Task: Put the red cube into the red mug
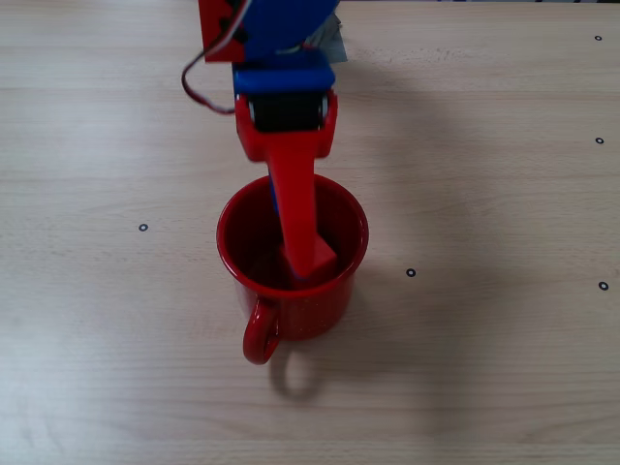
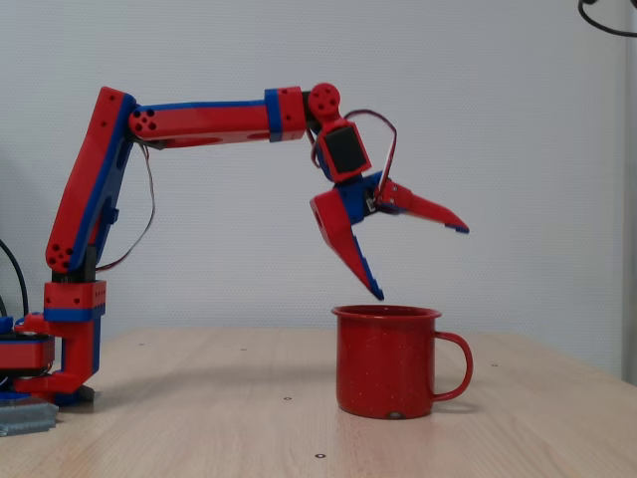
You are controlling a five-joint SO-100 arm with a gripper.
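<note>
A: Claw [image 2: 418,261] status?
B: Spread wide, empty, directly above the red mug [image 2: 388,360] on the worktop [image 2: 199,418].
A: Red cube position?
B: Not identifiable; the upper finger blocks part of the mug interior from above.

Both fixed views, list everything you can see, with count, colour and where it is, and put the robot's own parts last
red mug: one, glossy red, standing upright on the table under the gripper; handle toward the camera in a fixed view, to the right in a fixed view.
red cube: none that I can make out; it may be hidden inside the mug.
table: one, pale wood grain, with small black ring marks scattered on it.
wall: one, plain white, behind the table.
cable: one, black, top right corner.
arm: one, red and blue, base at left, reaching right over the mug.
gripper: one, red with blue edging, fingers spread wide, just above the mug's rim.
</note>
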